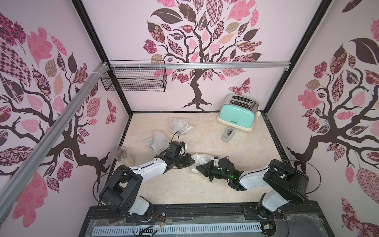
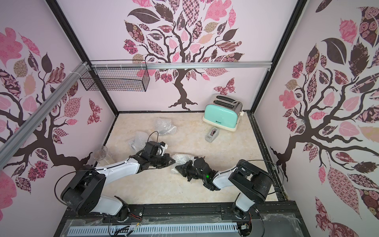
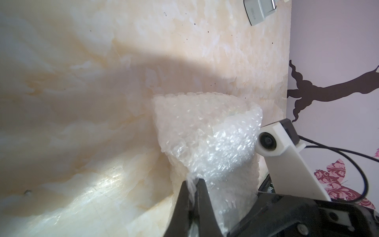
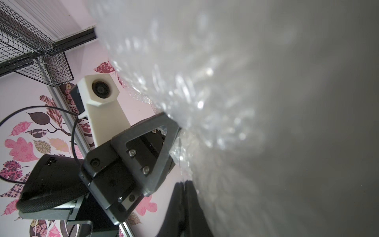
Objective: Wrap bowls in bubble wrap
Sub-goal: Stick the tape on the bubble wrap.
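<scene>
Left gripper (image 3: 192, 183) and right gripper (image 4: 184, 183) both pinching thin edges of the bubble wrap (image 1: 200, 158) at table (image 1: 184, 188) centre, jaws nearly closed. Whether a bowl is lying inside, cannot tell. Best pulling edges gently across each other, staying low, avoiding tearing

Free tabletop (image 1: 205, 131) between bubble wrap (image 1: 180, 125), toaster (image 1: 235, 115)

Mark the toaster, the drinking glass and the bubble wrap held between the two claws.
toaster (image 1: 235, 116): in a top view, on its mint-green side.
drinking glass (image 1: 123, 156): in a top view, on its clear wall.
bubble wrap (image 1: 200, 159): in a top view, on its crumpled middle.
</scene>
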